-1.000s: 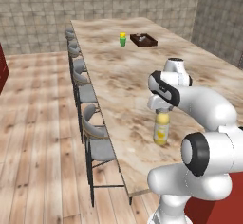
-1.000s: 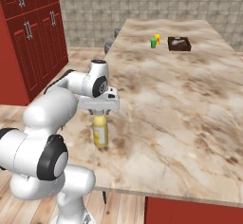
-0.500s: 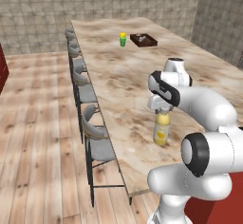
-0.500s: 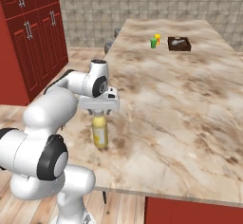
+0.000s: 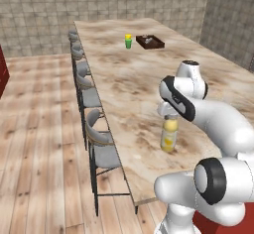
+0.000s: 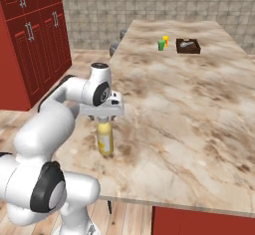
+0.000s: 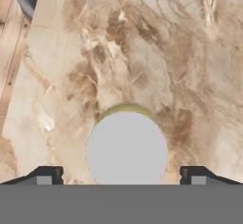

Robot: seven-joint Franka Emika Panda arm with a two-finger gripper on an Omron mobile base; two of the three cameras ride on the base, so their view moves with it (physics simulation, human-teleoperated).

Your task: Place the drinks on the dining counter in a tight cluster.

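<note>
My claw (image 7: pixel 121 174) is spread wide above the yellow juice bottle (image 5: pixel 169 135), which stands upright on the counter (image 5: pixel 129 84) near its stool-side edge. I judge this bottle placed; next I lift clear and fetch another drink.

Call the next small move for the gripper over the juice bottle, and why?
Probably lift straight up, clear of the cap. The juice bottle stands upright on the dining counter, and in the hand view the fingertips sit wide apart on either side of its pale cap with gaps showing, so the gripper looks open and the bottle released.
</note>
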